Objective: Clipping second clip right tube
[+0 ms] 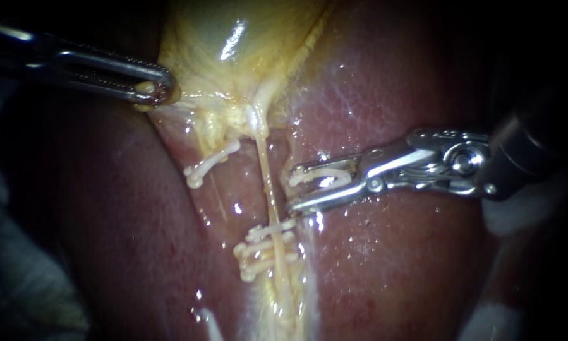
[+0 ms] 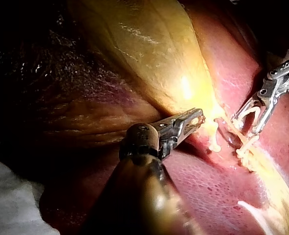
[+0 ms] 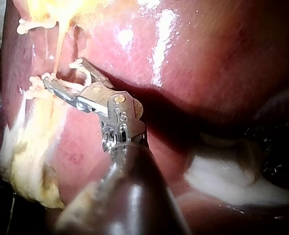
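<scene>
A thin yellow right tube (image 1: 266,180) runs down from the gallbladder (image 1: 233,44) over the liver (image 1: 391,271). Low on this tube sit white clips (image 1: 265,247). My right instrument (image 1: 292,188) comes in from the right, its jaws spread around a white clip (image 1: 318,175) that they carry. The jaw tips stand just right of the tube, above the lower clips, and the tube is not between them. My left instrument (image 1: 156,91) is shut on the gallbladder's lower edge at upper left. The wrist views also show my left instrument (image 2: 198,117) and my right instrument (image 3: 61,73).
Another white clip (image 1: 211,163) lies across a left tube beside the right one. White gauze (image 2: 7,196) lies at the edge of the liver, and pale material (image 3: 232,178) lies behind my right instrument's shaft.
</scene>
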Robot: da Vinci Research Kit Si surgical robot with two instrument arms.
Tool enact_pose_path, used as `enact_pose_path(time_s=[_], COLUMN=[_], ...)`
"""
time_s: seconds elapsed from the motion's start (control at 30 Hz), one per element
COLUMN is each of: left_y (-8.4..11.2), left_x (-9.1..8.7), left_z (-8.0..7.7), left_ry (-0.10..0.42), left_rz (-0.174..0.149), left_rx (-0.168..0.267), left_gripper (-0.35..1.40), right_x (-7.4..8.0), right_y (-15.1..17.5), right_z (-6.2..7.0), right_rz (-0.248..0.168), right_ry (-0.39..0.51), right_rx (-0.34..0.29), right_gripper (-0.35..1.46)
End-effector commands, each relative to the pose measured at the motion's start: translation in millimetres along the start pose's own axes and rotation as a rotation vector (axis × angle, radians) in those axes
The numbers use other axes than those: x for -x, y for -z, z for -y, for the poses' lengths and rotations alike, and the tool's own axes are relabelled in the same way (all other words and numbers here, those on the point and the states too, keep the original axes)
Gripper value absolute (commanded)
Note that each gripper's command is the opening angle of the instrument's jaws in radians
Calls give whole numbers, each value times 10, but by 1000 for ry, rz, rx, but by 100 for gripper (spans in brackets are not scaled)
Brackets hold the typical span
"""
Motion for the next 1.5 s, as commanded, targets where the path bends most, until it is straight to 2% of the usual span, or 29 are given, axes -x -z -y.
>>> enact_pose_path(time_s=[0.03, 0.3, 0.47, 0.73, 1.0, 1.2, 1.5], left_y=[0, -2, -3, -3, -3, -3, -4], left_x=[0, 0, -1, -1, -1, -1, -1], left_z=[0, 0, -1, -1, -1, -1, -2], left_ry=[0, 0, 1, 1, 1, 1, 1], left_rz=[0, -1, -1, -1, -1, -1, -2], left_rx=[0, -1, -1, -2, -2, -2, -3], left_gripper=[-35, -35, -35, -35, -35, -35, -35], right_x=[1, 4, 3, -3, -14, -13, -11], right_y=[-3, -29, -36, -40, -35, -33, -30], right_z=[0, 0, 4, 27, 44, 48, 48], right_rz=[-2, -28, -72, -137, -134, -133, -131], right_ry=[-2, -38, -68, -100, -103, -98, -103], right_rx=[-4, -42, -75, -148, -219, -240, -242], right_gripper=[50, 50, 50, 50, 46, 31, -6])
